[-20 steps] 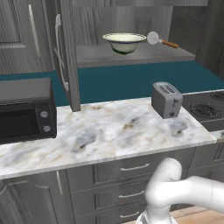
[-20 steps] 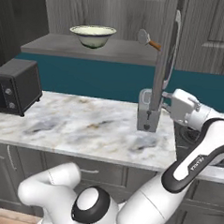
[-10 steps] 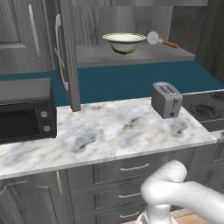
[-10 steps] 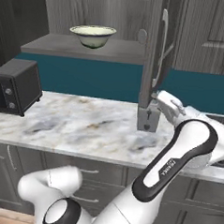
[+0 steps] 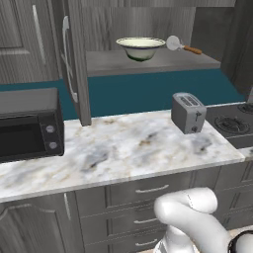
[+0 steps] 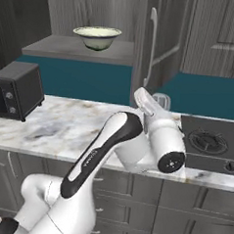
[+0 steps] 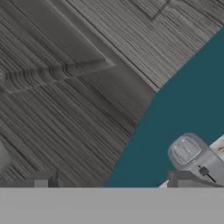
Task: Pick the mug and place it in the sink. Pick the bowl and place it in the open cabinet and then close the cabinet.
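Observation:
The cream-white bowl (image 5: 141, 48) (image 6: 97, 38) with its green underside rests on the grey shelf (image 5: 148, 61) of the upper cabinet. The cabinet's left door (image 5: 74, 59) stands open, edge-on to me. Its right door (image 6: 165, 48), with a long bar handle (image 6: 152, 42), is swung partway over the opening. My gripper (image 6: 142, 95) (image 7: 112, 180) is at that door's lower edge, pressed close to its wood-grain face. The fingertips (image 7: 41, 179) are wide apart with nothing between them. The mug and the sink are out of view.
A small round utensil with an orange handle (image 5: 180, 45) lies on the shelf right of the bowl. A toaster (image 5: 189, 112) (image 7: 188, 153) stands on the marble counter (image 5: 123, 148). A black microwave (image 5: 27, 123) is at the left and a stove (image 6: 205, 141) at the right.
The right cabinet door has swung from edge-on to partway across the opening and now hides the utensil in the right base view. My arm and hand swept left with it.

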{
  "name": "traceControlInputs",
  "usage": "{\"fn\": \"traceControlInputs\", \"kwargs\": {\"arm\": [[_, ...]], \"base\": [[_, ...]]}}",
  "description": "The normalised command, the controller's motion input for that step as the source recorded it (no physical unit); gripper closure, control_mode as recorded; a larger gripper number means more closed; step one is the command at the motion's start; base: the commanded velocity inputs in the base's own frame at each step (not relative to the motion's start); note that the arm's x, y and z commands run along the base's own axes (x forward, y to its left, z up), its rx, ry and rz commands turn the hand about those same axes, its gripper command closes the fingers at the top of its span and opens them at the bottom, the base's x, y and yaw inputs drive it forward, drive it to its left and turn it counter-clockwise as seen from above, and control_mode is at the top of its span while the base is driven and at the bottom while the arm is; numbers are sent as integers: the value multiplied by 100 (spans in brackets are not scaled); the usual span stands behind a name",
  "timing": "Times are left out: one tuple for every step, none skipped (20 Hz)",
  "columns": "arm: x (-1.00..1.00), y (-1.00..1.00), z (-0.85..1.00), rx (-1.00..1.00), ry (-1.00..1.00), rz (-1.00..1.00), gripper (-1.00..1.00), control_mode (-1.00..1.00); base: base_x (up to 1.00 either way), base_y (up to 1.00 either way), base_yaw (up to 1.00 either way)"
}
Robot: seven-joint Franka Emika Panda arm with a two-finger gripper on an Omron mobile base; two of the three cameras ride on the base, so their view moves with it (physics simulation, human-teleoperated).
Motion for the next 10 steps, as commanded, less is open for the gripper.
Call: {"fn": "traceControlInputs", "kwargs": {"arm": [[24, 71, 0, -8, 0, -74, -100, -100], [24, 71, 0, -7, 0, -74, -100, -100], [23, 71, 0, -8, 0, -74, -100, -100], [22, 72, 0, -7, 0, -73, -100, -100], [21, 74, 4, -6, 0, -72, -100, -100], [23, 75, 4, -5, 0, -71, -100, -100], [26, 78, 6, -4, 0, -69, -100, -100], [33, 82, 10, -5, -2, -67, -100, -100], [41, 81, 13, -6, -2, -65, -100, -100], [57, 68, 29, -8, -2, -61, -100, -100]], "base": [[0, 0, 0], [0, 0, 0], [0, 0, 0], [0, 0, 0], [0, 0, 0], [0, 0, 0], [0, 0, 0], [0, 0, 0], [0, 0, 0], [0, 0, 0]]}}
